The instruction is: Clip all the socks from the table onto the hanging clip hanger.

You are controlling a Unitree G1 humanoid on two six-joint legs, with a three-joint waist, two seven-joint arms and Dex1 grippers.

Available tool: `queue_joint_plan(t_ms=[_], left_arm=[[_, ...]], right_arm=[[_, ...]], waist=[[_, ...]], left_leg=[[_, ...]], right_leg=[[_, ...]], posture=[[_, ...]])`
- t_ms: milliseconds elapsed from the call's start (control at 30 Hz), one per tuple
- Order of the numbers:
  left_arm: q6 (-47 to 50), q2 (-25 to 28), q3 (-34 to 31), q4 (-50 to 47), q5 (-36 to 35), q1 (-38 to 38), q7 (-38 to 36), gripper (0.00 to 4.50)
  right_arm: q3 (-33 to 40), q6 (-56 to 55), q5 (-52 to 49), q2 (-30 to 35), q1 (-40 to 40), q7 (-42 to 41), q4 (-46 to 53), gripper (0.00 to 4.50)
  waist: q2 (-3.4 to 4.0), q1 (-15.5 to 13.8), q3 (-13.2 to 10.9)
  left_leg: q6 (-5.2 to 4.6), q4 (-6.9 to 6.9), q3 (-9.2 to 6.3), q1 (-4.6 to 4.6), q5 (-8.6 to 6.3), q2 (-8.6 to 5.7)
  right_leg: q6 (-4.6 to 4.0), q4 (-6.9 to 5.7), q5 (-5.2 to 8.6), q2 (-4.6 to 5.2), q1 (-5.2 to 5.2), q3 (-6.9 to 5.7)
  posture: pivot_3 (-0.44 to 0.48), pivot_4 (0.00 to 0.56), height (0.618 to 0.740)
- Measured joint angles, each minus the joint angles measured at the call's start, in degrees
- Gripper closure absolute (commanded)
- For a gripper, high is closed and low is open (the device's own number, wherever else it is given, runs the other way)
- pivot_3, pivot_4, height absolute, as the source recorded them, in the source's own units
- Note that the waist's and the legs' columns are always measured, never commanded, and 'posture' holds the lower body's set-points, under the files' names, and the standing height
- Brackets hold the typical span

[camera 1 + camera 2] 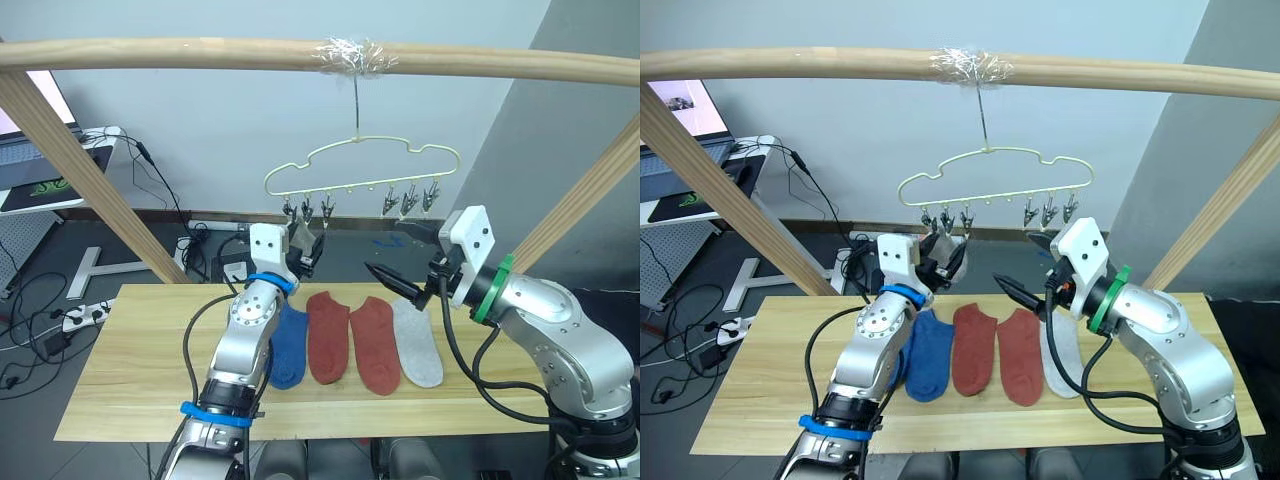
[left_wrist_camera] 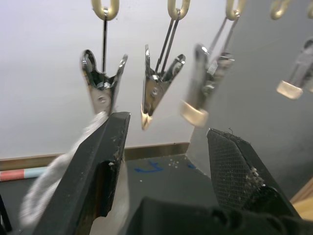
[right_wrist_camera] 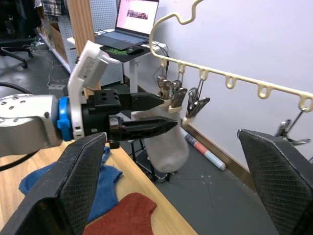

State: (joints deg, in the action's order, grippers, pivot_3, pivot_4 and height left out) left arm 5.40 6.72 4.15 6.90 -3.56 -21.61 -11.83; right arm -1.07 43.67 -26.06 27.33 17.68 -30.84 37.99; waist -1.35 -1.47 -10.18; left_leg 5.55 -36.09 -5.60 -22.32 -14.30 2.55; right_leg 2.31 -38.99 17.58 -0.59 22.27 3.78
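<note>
The clip hanger (image 1: 360, 165) hangs by its hook from a wooden rail, with a row of grey metal clips (image 2: 155, 88) under it. A light grey sock (image 3: 166, 147) hangs from the end clip (image 2: 101, 90). My left gripper (image 1: 305, 245) is open just below those clips, and the hanging sock lies beside one finger (image 2: 100, 161). On the table (image 1: 130, 390) lie two blue socks (image 1: 289, 348), two rust red socks (image 1: 327, 338) (image 1: 376, 347) and a light grey sock (image 1: 417, 343). My right gripper (image 1: 387, 252) is open above the grey sock and holds nothing.
The wooden rail (image 1: 200, 52) runs across the top, with slanted posts (image 1: 80, 165) at both sides of the table. A side desk with a laptop (image 1: 680, 110) stands far left. Cables lie on the floor (image 1: 40, 330) behind the table.
</note>
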Motion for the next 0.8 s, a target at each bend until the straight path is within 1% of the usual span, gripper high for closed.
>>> queue_joint_plan(t_ms=[100, 133, 400, 600, 800], left_arm=[[-1.4, -0.4, 0.0, 2.4, 0.7, -1.4, 0.8, 1.65], [-1.9, -0.4, -0.1, 2.7, 0.9, -1.5, 1.2, 2.0], [-2.1, -0.4, -0.2, 2.8, 1.4, -1.7, 1.9, 2.0], [-2.6, -0.5, -1.4, 2.8, 2.2, -3.9, 4.3, 2.0], [-3.2, -0.7, -2.3, 2.8, 2.7, -4.0, 6.0, 2.0]], right_arm=[[0.1, 0.0, -0.2, 0.2, 0.0, 0.5, 0.0, 0.0], [0.3, 0.1, -0.5, 0.2, 0.0, 0.6, 0.0, 0.0], [0.5, 0.2, -1.2, 0.5, 0.0, 1.1, 0.0, 0.0], [0.5, 0.2, -2.0, 0.8, 0.0, 1.3, 0.0, 0.0], [0.5, 0.3, -2.3, 1.4, 0.9, 1.6, 0.0, 0.0]], waist=[[0.0, 0.0, 0.0], [0.0, 0.1, 0.0], [0.01, 0.1, 0.0], [0.01, 0.1, 0.0], [0.01, 0.1, 0.0]], left_leg=[[0.0, -0.01, -0.01, 0.0, 0.0, 0.0], [0.0, -0.01, 0.01, 0.01, 0.0, 0.0], [0.0, -0.03, 0.0, 0.01, 0.01, 0.0], [-0.01, -0.07, 0.0, 0.01, 0.01, 0.0], [0.0, -0.07, 0.0, 0.01, 0.01, 0.0]], right_leg=[[0.0, -0.01, 0.0, 0.0, 0.0, 0.0], [0.0, -0.01, 0.0, 0.0, 0.0, 0.01], [0.0, -0.03, -0.01, 0.0, 0.0, 0.0], [-0.01, -0.06, -0.02, 0.0, -0.01, 0.0], [-0.01, -0.07, -0.02, 0.0, -0.01, 0.0]], posture=[[0.083, 0.135, 0.74], [0.083, 0.135, 0.74], [0.079, 0.134, 0.74], [0.079, 0.134, 0.74], [0.079, 0.131, 0.74]])
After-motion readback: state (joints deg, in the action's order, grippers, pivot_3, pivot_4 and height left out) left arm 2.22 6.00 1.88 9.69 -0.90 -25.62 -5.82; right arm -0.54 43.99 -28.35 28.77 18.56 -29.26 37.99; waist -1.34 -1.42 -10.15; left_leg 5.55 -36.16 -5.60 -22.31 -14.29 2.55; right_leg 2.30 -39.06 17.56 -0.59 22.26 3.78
